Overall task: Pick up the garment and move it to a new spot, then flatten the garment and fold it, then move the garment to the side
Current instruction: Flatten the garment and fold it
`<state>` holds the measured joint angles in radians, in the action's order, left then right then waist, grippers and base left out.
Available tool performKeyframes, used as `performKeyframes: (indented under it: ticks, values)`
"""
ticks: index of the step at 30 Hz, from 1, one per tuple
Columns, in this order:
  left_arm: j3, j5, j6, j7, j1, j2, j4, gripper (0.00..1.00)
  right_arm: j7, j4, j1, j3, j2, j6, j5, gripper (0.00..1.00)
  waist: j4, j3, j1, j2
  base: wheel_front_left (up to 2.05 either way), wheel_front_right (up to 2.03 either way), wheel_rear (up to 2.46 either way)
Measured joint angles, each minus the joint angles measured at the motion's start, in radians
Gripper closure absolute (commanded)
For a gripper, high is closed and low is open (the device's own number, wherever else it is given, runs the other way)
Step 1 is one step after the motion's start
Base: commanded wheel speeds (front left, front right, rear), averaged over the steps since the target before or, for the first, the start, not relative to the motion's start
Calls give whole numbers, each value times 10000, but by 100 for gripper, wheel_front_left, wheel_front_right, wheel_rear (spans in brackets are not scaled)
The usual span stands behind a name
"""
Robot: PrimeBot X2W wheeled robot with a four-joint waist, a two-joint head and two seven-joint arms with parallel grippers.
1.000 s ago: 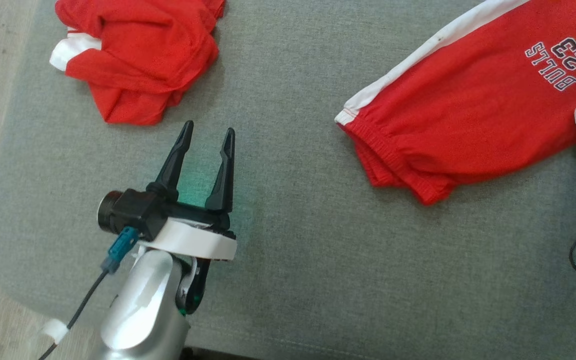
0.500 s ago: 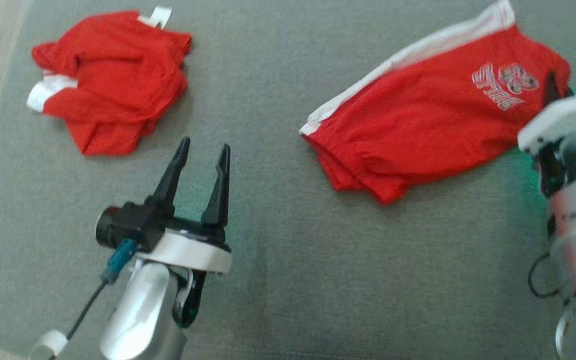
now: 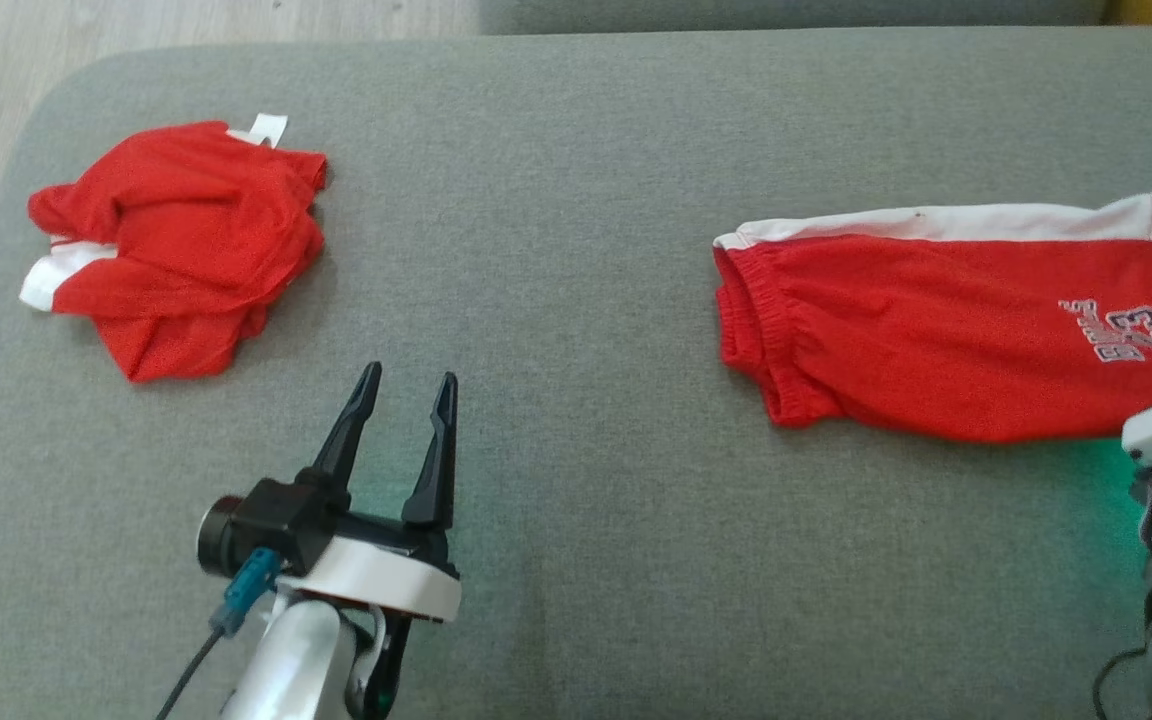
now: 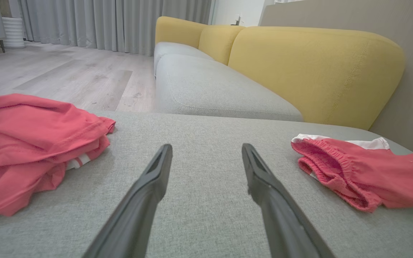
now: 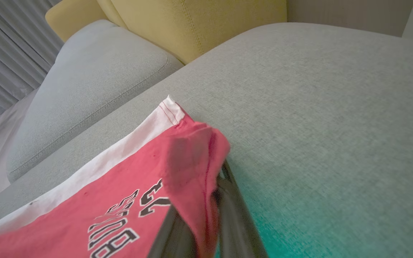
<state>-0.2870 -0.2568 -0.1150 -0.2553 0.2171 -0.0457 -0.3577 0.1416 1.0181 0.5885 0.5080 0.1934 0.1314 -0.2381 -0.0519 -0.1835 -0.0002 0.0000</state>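
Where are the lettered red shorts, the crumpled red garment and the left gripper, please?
lettered red shorts [image 3: 936, 330], head view, middle of the red cloth.
crumpled red garment [image 3: 176, 240], head view, its bunched centre.
left gripper [image 3: 410, 373], head view, midway between its open fingertips.

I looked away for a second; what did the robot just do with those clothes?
The right gripper shut on the shorts at their printed end and swung it toward the robot, so they now lie straight across the cushion. The left gripper stayed open and idle; the crumpled garment did not move.
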Motion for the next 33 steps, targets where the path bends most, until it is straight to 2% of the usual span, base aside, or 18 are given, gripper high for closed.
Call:
performKeyframes:
  ticks: [5, 11, 26, 33]
  values:
    - [6, 0, 0, 0, -77, -2, 2, 0, -203, -825, -250, -128, -247, 0, -476, 100, 55, 36, 1, 0, 0, 0, 0]
    - [0, 0, -8, 0, -78, -2, -33, 0, -543, -1806, -249, -1024, -527, 0, -1187, 100, -80, 189, 2, 0, 0, 0, 0]
    - [-4, -161, 12, 0, -321, -2, -174, 0, -1074, -4497, -796, -5056, -1183, 0, -4180, 100, -939, 745, 1, 0, 0, 0, 0]
    - [10, -161, 19, 0, -473, -6, -228, 0, -1168, -4706, -1425, -7269, -924, 0, -4364, 100, -1339, 857, 2, 0, 0, 0, 0]
